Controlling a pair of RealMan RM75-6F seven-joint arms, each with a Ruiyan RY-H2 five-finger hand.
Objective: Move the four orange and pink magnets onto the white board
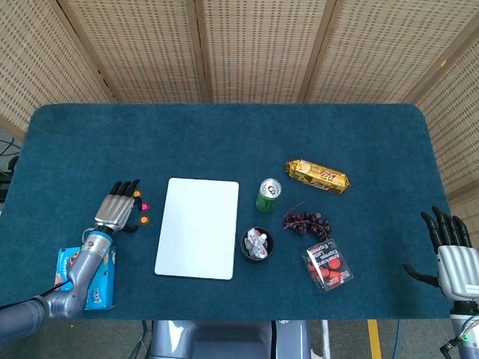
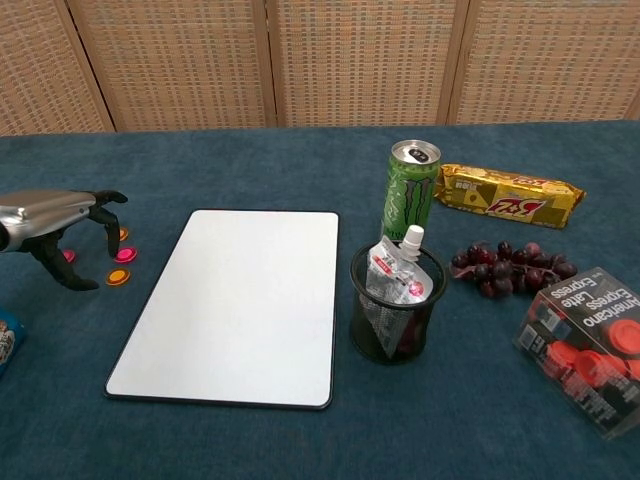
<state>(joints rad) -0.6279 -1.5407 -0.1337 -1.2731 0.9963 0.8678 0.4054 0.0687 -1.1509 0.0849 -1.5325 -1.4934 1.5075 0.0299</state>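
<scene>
The white board (image 1: 197, 227) (image 2: 235, 300) lies flat left of the table's centre. Just left of it sit an orange magnet (image 1: 137, 194) (image 2: 123, 235), a pink magnet (image 1: 144, 206) (image 2: 124, 254) and a second orange magnet (image 1: 144, 220) (image 2: 118, 277). A second pink magnet (image 2: 67, 256) peeks out behind the thumb in the chest view; the head view hides it. My left hand (image 1: 118, 206) (image 2: 55, 220) hovers over these magnets, fingers spread and arched, holding nothing. My right hand (image 1: 453, 254) stays open at the table's right front edge.
A green can (image 1: 268, 195), a black mesh cup (image 1: 257, 244) with a pouch, dark grapes (image 1: 305, 221), a gold biscuit pack (image 1: 318, 176) and a clear box of red pieces (image 1: 327, 265) lie right of the board. A blue cookie box (image 1: 90, 277) lies under my left forearm.
</scene>
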